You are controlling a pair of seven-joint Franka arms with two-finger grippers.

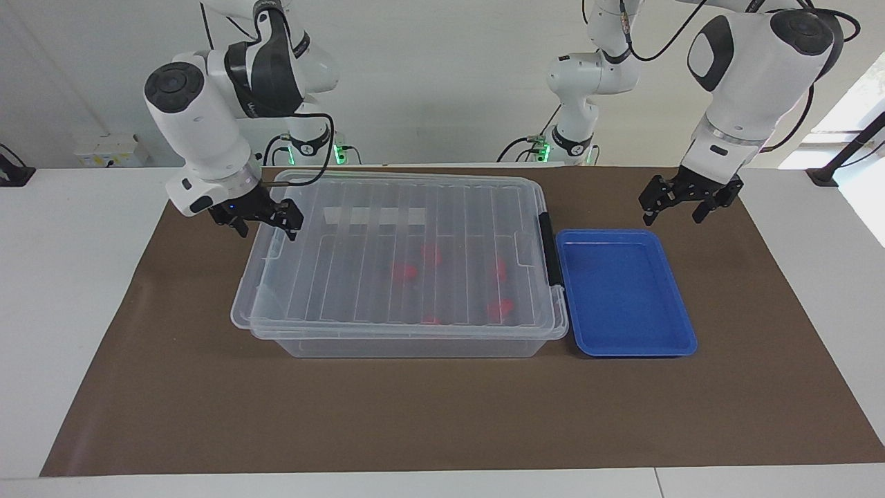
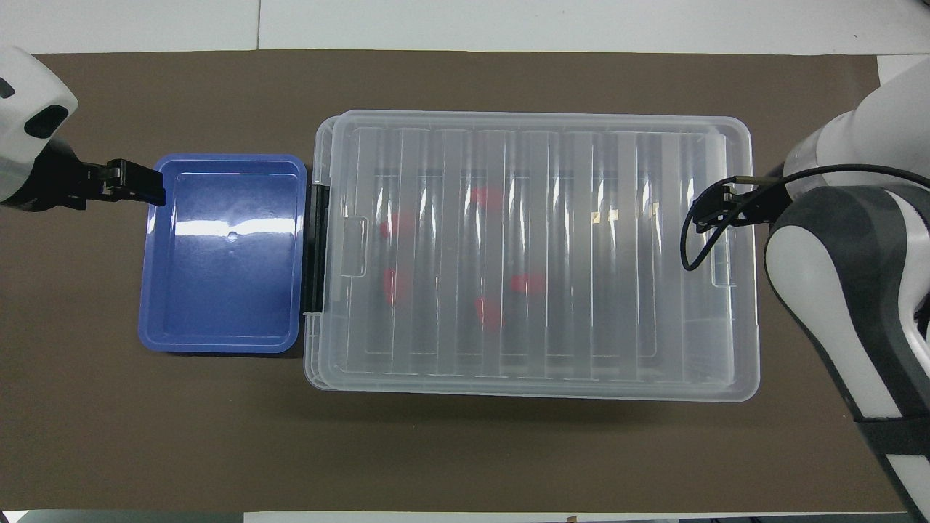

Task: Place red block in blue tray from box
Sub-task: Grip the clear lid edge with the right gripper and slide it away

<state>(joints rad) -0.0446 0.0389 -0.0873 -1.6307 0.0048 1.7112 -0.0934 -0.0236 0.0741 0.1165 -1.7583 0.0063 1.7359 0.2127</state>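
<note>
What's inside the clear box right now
Through the closed ribbed lid of the box, several red blocks show as blurred red patches on the floor. The lid hides their exact count and shapes. The blue tray beside it holds nothing.

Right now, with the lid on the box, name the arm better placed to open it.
Right. Its pincer hangs open over the lid's end tab, likely ready to lift it. The left pincer waits open by the tray, away from the box.
</note>
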